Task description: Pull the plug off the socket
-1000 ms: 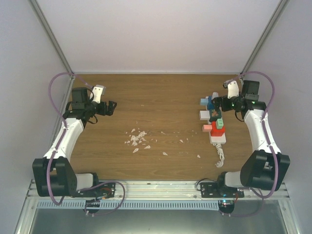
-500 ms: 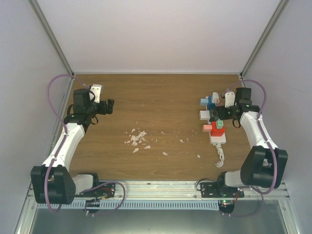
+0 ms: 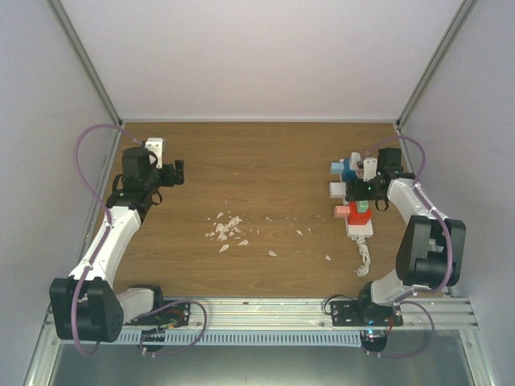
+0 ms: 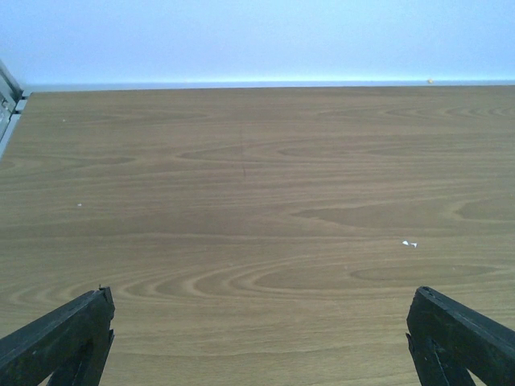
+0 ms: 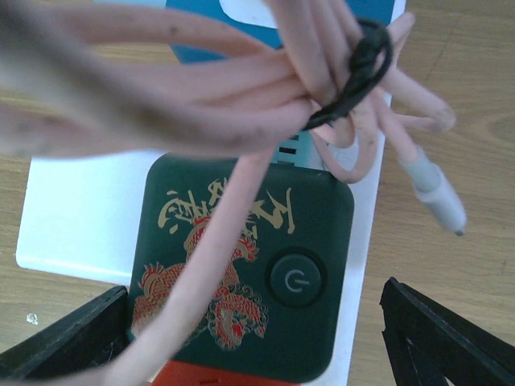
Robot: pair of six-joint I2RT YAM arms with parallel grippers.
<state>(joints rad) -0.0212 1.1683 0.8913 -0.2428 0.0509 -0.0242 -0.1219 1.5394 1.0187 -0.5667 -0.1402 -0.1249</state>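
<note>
The socket, a long white power strip [image 3: 360, 228], lies at the right of the table with several plugs in it and its coiled white cord [image 3: 364, 259] trailing toward me. In the right wrist view a dark green plug [image 5: 241, 273] with a dragon print and a power button sits on the white strip [image 5: 72, 217]. A bundle of pink cable [image 5: 201, 104] bound by a black tie hangs in front of it. My right gripper [image 5: 257, 346] is open, with one finger on each side of the green plug; it also shows in the top view [image 3: 362, 191]. My left gripper [image 3: 179, 171] is open and empty at the far left.
A blue plug [image 3: 346, 169], a white plug [image 3: 337, 190] and a pink-red plug [image 3: 344, 212] stick out of the strip's left side. A red plug [image 5: 201, 376] sits just below the green one. White scraps [image 3: 225, 229] lie mid-table. The left wrist view shows bare wood [image 4: 257, 201].
</note>
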